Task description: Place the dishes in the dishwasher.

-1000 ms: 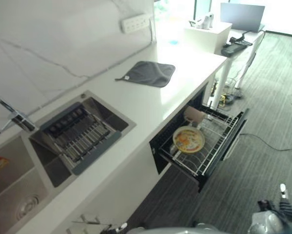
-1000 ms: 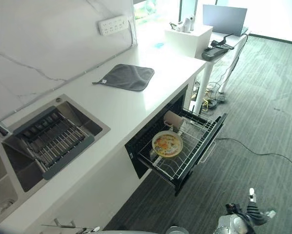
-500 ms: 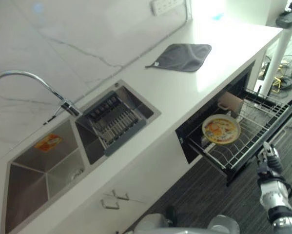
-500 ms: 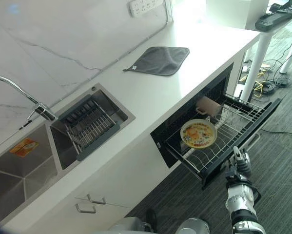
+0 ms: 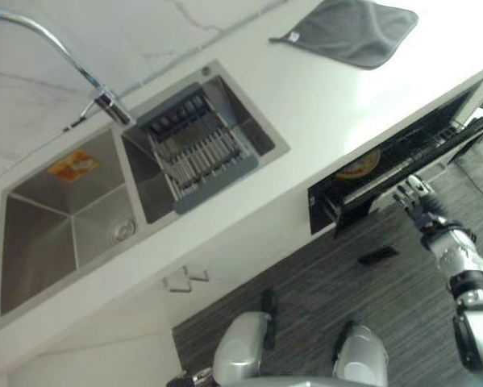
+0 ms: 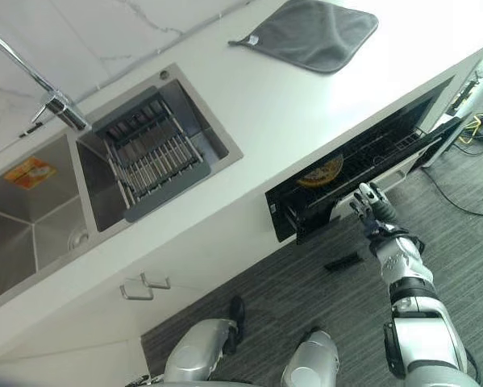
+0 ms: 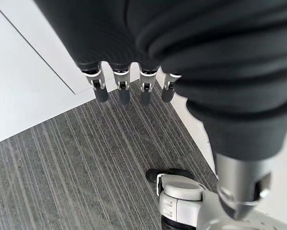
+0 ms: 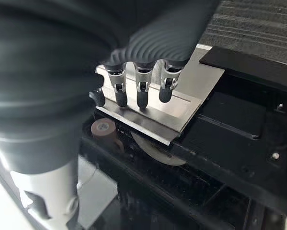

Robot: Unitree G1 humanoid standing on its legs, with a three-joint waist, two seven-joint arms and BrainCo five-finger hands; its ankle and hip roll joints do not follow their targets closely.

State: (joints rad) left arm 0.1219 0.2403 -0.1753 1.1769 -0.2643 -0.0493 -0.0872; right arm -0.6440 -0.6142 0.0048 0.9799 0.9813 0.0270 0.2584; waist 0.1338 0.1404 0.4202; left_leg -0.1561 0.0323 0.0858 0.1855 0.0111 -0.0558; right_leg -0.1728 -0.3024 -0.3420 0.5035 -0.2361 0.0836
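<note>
Under the white desk [image 6: 249, 121], the dishwasher drawer [image 6: 362, 173] stands only partly out, with the yellow plate [image 6: 320, 171] and a brown cup [image 8: 105, 130] lying on its wire rack, so the dishes look loaded already. Our right robot hand [image 6: 370, 206] reaches toward the drawer's front, its fingers [image 8: 141, 91] straight and spread, holding nothing; in its wrist view the dark tips rest on or just above the silver front panel [image 8: 167, 112], and we cannot tell whether they touch. Our left robot hand [image 7: 129, 84] hangs relaxed and empty over the grey carpet [image 7: 62, 163]. We judge the step in hand to be closing the drawer. Next we should press the flat fingers squarely against the panel and push straight inward, keeping the force level so the drawer slides home without jamming or rattling the plate. A grey cloth [image 6: 318, 32] lies farther along the desk, beyond the sink [image 6: 80, 185].
</note>
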